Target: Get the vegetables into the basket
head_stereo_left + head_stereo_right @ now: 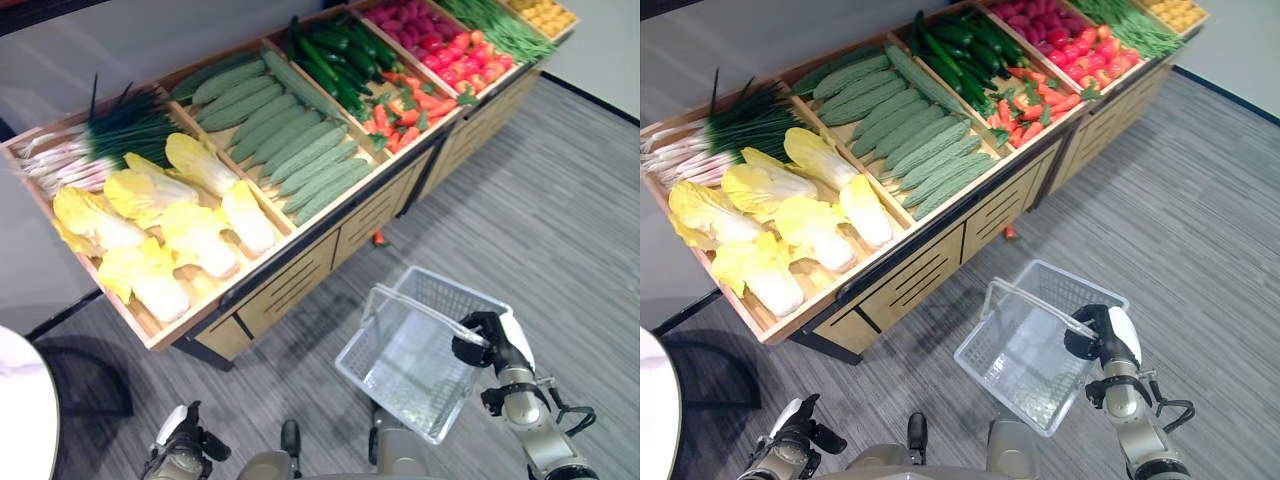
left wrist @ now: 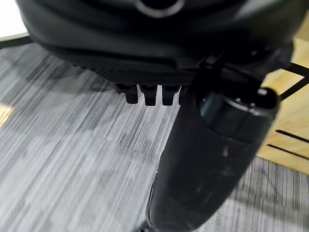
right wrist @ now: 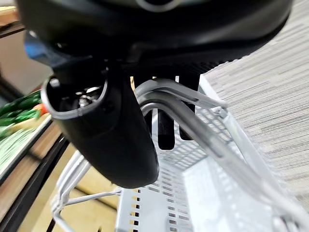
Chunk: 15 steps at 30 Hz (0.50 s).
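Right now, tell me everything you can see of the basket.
The basket is a pale grey perforated shopping basket, plastic by its look, with grey handles. It is empty and hangs tilted above the grey floor, in front of the wooden vegetable stand. The right hand has its fingers curled round the handles; nothing else touches it.

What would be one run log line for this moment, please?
right hand: shut on basket handle | basket: empty, above floor | left hand: low, idle, holds nothing | vegetables: one on floor, rest in stand
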{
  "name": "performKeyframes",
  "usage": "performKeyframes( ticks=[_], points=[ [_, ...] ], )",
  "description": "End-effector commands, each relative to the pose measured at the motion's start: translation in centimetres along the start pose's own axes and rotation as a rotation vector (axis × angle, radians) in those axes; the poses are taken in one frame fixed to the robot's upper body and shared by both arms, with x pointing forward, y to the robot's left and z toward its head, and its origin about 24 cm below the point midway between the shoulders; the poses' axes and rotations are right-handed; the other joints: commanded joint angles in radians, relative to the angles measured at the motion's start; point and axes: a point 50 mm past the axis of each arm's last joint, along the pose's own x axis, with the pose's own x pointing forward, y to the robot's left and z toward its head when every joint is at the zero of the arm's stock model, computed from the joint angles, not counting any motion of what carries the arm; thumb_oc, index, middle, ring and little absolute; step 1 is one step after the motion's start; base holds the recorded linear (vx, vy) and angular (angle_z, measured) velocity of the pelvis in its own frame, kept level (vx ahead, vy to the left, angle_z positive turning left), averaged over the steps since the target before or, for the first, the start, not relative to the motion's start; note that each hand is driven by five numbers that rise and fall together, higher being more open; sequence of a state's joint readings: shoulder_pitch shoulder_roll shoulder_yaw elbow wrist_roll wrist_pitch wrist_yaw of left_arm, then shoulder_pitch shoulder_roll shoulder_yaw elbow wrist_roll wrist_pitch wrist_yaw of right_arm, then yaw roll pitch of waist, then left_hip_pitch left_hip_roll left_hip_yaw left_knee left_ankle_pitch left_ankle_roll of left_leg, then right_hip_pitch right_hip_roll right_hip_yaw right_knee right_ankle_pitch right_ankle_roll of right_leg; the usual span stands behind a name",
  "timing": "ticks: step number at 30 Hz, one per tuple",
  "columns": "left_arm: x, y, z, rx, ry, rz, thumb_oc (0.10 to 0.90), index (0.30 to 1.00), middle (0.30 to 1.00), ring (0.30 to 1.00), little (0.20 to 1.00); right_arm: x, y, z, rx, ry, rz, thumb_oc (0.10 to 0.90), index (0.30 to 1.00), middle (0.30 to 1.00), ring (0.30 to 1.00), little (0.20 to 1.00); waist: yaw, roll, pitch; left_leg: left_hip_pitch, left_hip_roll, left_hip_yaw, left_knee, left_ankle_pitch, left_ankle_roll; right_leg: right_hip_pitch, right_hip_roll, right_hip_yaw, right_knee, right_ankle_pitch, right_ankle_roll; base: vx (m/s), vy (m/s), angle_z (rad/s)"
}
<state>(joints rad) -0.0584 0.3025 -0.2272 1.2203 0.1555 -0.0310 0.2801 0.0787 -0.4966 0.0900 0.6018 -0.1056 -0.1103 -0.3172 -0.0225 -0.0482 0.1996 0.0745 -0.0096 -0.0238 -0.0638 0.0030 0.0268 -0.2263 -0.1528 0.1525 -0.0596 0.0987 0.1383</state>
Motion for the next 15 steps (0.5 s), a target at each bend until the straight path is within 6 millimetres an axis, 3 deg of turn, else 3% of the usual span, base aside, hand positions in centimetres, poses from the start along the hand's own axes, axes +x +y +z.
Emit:
performKeyframes(
  ticks=[1,4,6,9,11,12,13,14,15],
  points=[
    [0.5,2.2,0.6,0.019,-0.045,0.065,0.9,1.0,1.0,1.0,1.0,1.8,-5.0,2.5,0.043,-0.11,-0.218,0.4,0.3,0.3,0.3,0.3,-0.003,0.005,-0.002,0.028,0.084,0.015,0.03,-0.048,-0.082,-0.009,0.012,-0.04,0.122,0.04,0.052,0.2,-0.314,1.5],
    [0.3,1.7,-0.5,0.022,-0.005,0.059,0.9,1.0,1.0,1.0,1.0,1.9,-5.7,0.6,-0.017,-0.033,-0.217,0.4,0.3,0.3,0.3,0.3,-0.001,0.014,-0.028,0.031,0.132,-0.011,0.021,-0.025,-0.106,0.027,0.036,-0.092,0.111,0.021,0.03,0.19,-0.342,0.96],
    [0.1,1.1,-1.1,-0.04,0.031,0.05,0.9,1.0,1.0,1.0,1.0,2.0,-6.5,-0.5,-0.063,0.016,-0.232,0.4,0.3,0.3,0.3,0.3,0.006,0.028,-0.032,-0.003,0.172,-0.045,0.036,0.02,-0.127,0.042,0.059,-0.144,0.126,-0.009,0.007,0.14,-0.429,0.4],
    [0.0,0.7,-1.0,-0.02,0.032,0.039,0.9,1.0,1.0,1.0,1.0,2.0,-7.2,-1.6,-0.114,0.063,-0.242,0.4,0.3,0.3,0.3,0.3,-0.002,0.039,-0.026,-0.028,0.19,-0.041,0.053,0.055,-0.135,0.059,0.059,-0.186,0.137,-0.03,-0.009,0.06,-0.22,0.68],
    [-0.1,-0.1,-0.8,-0.012,0.033,0.021,0.9,1.0,1.0,1.0,1.0,1.6,-7.6,-2.4,-0.132,0.092,-0.258,0.4,0.3,0.3,0.3,0.3,-0.019,0.044,-0.016,-0.059,0.204,0.077,0.068,0.093,-0.138,0.088,0.037,-0.245,0.126,-0.037,-0.019,0.0,-0.199,0.7],
    [-0.1,-0.1,-0.8,-0.012,0.033,0.02,0.9,1.0,1.0,1.0,1.0,1.6,-7.6,-2.4,-0.133,0.092,-0.258,0.4,0.3,0.3,0.3,0.3,-0.019,0.044,-0.017,-0.06,0.204,0.076,0.069,0.093,-0.138,0.088,0.037,-0.246,0.126,-0.037,-0.019,-0.06,-0.145,1.03],
    [-0.2,-0.5,-0.7,-0.003,0.033,0.008,0.9,1.0,1.0,1.0,1.0,1.0,-7.5,-3.6,-0.131,0.137,-0.265,0.4,0.3,0.3,0.3,0.3,-0.036,0.045,-0.011,-0.072,0.21,0.199,0.098,0.089,-0.142,0.099,0.025,-0.284,0.117,-0.039,-0.025,-0.06,-0.127,1.16],
    [-0.3,-0.9,-0.7,0.004,0.035,0.0,0.9,1.0,1.0,1.0,1.0,0.6,-7.3,-4.2,-0.132,0.159,-0.269,0.4,0.3,0.3,0.3,0.3,-0.046,0.052,-0.015,-0.068,0.211,0.255,0.095,0.087,-0.147,0.111,0.022,-0.31,0.098,-0.037,-0.023,-0.05,-0.137,0.77],
    [-0.4,-1.2,-0.7,0.005,0.037,-0.004,0.9,1.0,1.0,1.0,1.0,0.4,-7.2,-4.5,-0.135,0.171,-0.268,0.4,0.3,0.3,0.3,0.3,-0.048,0.054,-0.016,-0.068,0.208,0.264,0.092,0.089,-0.149,0.117,0.023,-0.318,0.09,-0.035,-0.023,-0.01,-0.059,0.73]
  ],
)
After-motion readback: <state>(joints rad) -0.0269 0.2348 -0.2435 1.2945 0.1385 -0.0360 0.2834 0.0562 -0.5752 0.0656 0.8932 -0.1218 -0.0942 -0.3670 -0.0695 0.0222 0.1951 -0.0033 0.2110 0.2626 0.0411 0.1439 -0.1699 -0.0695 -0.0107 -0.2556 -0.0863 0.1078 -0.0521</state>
